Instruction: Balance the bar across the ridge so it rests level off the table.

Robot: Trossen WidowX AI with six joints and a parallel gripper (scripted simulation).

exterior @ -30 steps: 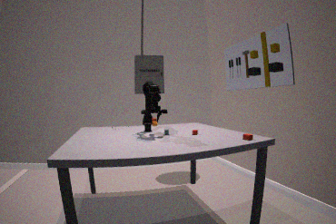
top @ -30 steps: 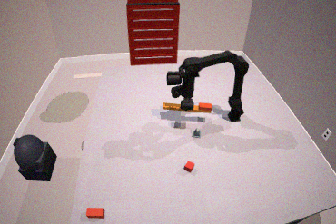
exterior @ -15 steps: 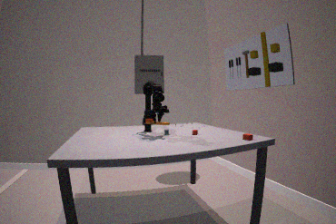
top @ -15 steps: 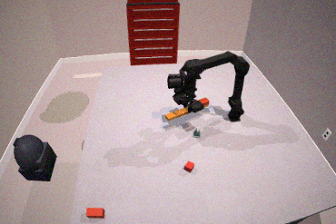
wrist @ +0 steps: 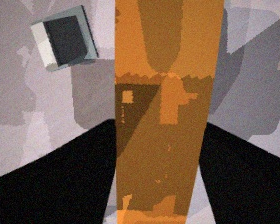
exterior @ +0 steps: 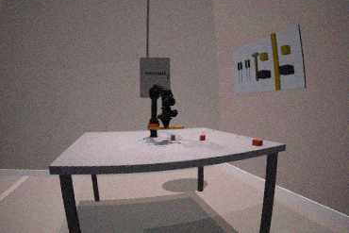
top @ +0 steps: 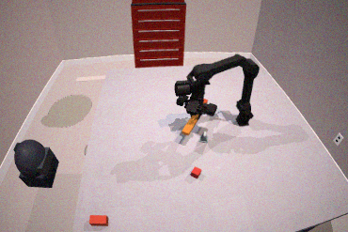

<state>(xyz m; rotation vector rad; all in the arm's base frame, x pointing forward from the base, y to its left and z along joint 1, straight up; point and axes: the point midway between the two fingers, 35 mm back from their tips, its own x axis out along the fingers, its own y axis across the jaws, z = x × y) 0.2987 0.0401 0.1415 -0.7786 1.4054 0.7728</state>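
Observation:
My gripper (top: 197,111) (exterior: 164,123) (wrist: 157,131) is shut on the long orange bar (top: 190,126) (exterior: 168,127) (wrist: 167,50) and holds it above the table, roughly level. The ridge (top: 203,136) (exterior: 173,137) (wrist: 64,38) is a small grey wedge-shaped block standing on the table. In the top view it lies just to the right of the bar's near end, apart from it. In the wrist view it sits to the upper left of the bar, not under it. The bar's far end has a red tip (top: 205,100).
A small red cube (top: 196,172) (exterior: 202,137) and a flat red block (top: 99,220) (exterior: 257,141) lie nearer the table's front. A dark domed object (top: 34,162) stands at the left edge. A red drawer cabinet (top: 158,18) stands behind the table.

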